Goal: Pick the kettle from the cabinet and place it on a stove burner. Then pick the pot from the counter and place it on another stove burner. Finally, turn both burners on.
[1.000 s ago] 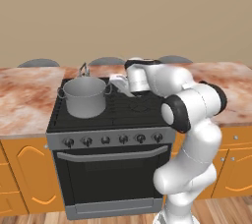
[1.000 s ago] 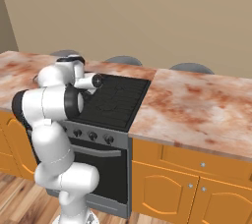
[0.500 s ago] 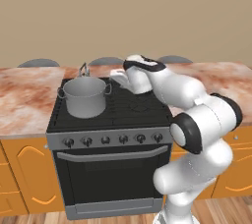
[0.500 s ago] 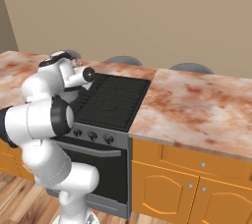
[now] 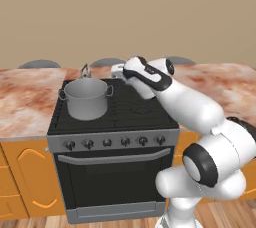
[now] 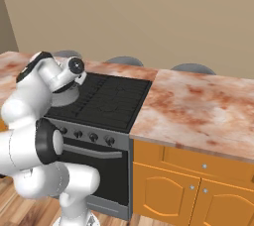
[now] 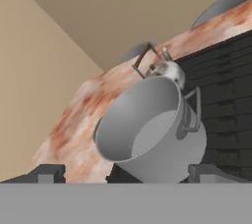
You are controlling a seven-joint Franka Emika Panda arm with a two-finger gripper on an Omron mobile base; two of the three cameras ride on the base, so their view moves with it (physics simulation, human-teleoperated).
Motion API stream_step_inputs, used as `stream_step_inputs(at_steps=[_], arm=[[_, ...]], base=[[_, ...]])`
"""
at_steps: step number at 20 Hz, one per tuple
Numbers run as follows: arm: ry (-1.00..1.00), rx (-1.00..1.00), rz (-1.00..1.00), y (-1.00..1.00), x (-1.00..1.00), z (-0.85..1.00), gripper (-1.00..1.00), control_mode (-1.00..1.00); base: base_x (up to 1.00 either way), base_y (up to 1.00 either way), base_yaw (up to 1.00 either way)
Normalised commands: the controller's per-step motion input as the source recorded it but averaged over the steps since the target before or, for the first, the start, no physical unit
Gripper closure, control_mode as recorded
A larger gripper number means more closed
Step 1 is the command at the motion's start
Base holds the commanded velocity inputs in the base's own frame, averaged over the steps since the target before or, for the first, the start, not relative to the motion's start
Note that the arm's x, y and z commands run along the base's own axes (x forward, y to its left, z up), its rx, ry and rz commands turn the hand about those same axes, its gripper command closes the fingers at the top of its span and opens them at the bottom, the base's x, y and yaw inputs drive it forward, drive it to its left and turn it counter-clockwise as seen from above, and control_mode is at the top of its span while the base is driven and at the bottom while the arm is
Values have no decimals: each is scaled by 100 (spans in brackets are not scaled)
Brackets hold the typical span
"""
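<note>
Read from the left of the left base view, the counter runs in as a marbled reddish-brown slab up to the black range, and on the range's front left burner stands the pot, upright and squarely on the grate. Just behind it, on the rear left burner, the kettle shows little more than its tall loop handle above the pot's rim; the hand view gives it better, with the kettle sitting close behind the pot, the two near each other but whether they touch cannot be told. Both placing steps therefore look complete, each vessel on its own burner. What appears to remain is the last step: the row of knobs along the steel strip at the front of the range shows no sign of having been turned, and no flame or glow is visible at either burner, so both burners are judged to be off. Further right, the arm reaches over the middle of the stove burners, and the gripper hangs above the range, looking toward the pot. Its jaws stand spread wide, the two fingertips far apart at the bottom corners of the hand view, with nothing between them and nothing touched.
</note>
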Motion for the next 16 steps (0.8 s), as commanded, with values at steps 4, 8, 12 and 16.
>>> stream_step_inputs(at_steps=[4, 8, 12, 16], arm=[[0, -8, -6, 0, -55, 32, -100, -100], [0, -7, -8, 0, -56, 22, -100, -100], [0, -8, -8, 0, -56, 21, -100, -100], [0, -8, -9, 0, -55, 18, -100, -100]], base=[[0, 0, 0], [0, 0, 0], [0, 0, 0], [0, 0, 0]])
